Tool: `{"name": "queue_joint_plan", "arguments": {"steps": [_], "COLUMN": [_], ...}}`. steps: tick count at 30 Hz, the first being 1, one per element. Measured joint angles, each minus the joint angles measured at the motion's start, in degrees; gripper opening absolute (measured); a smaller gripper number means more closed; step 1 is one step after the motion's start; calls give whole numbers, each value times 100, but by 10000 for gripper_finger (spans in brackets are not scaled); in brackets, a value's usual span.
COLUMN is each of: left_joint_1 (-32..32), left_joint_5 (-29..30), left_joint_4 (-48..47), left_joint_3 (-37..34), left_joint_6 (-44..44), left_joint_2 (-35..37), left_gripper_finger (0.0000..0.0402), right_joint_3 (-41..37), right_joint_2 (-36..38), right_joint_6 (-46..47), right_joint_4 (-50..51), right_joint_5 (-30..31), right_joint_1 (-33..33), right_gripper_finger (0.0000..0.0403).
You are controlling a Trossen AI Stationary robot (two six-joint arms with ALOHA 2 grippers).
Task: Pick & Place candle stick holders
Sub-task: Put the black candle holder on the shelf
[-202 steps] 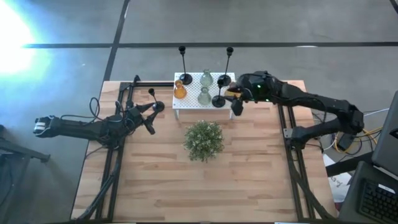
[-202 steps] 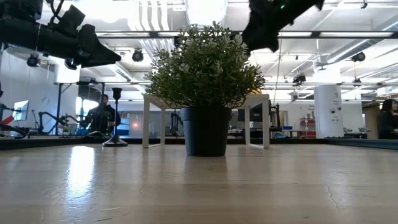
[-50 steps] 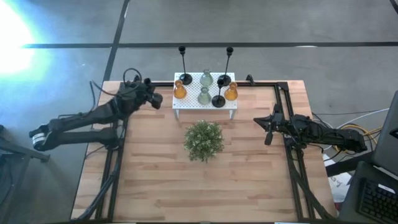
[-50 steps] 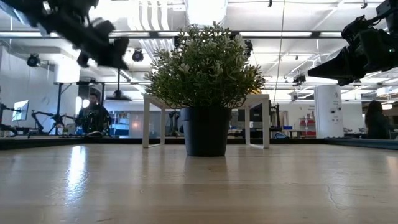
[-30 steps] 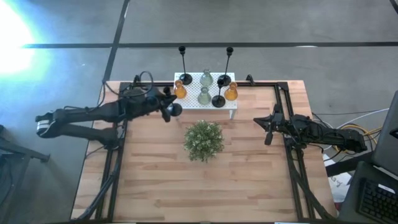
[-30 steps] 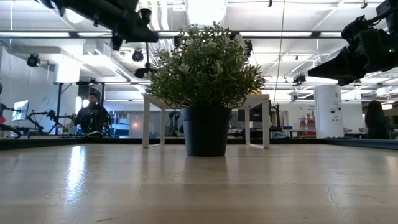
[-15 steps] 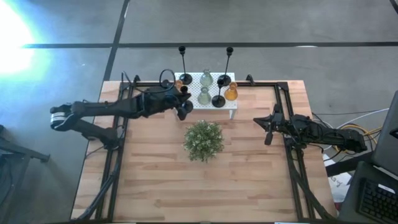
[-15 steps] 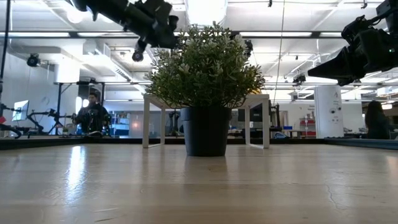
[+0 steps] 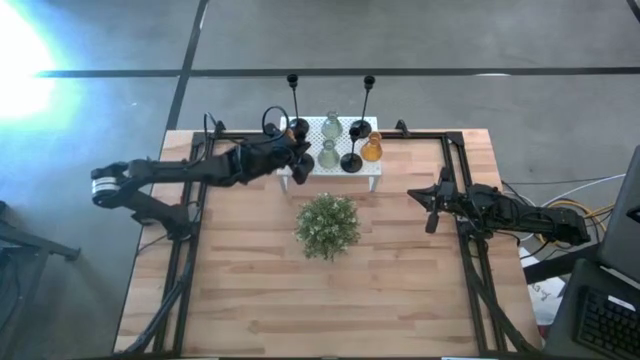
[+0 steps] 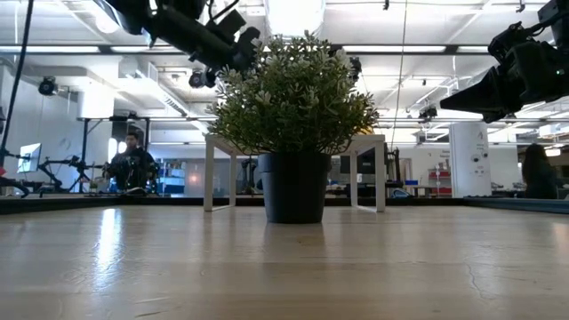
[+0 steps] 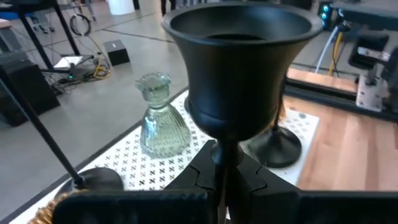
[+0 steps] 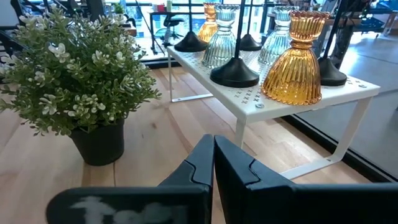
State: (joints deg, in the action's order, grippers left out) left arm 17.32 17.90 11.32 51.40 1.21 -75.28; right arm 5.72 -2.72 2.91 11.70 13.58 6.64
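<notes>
From above, the left gripper (image 9: 297, 160) reaches over the white stand (image 9: 330, 172), which bears amber, clear and black candle stick holders (image 9: 371, 149). Its wrist view shows it clenched on a black stemmed holder (image 11: 239, 68), base hidden. The right gripper (image 12: 213, 163) idles, closed and empty.

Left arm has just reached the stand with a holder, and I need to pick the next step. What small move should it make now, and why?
Probably ease the left gripper down to set the black candle holder on a bare patch of the white perforated stand. It is shut on the holder's thin stem, over the stand's left end, with a clear glass holder and a black round base close by. The right gripper waits, shut, at the table's right.
</notes>
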Motion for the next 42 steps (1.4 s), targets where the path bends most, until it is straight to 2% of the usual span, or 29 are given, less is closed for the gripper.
{"name": "queue_joint_plan", "arguments": {"steps": [16,42], "left_joint_1": [169,336], "left_joint_5": [-209,-567], "left_joint_4": [324,439], "left_joint_3": [43,-7], "left_joint_6": [99,-125], "left_joint_2": [-332,-329], "left_gripper_finger": [12,24], "right_joint_3": [0,0], "right_joint_2": [0,0], "right_joint_6": [1,-9], "right_joint_4": [0,0], "right_joint_5": [0,0], "right_joint_1": [0,0], "right_gripper_finger": [8,8]}}
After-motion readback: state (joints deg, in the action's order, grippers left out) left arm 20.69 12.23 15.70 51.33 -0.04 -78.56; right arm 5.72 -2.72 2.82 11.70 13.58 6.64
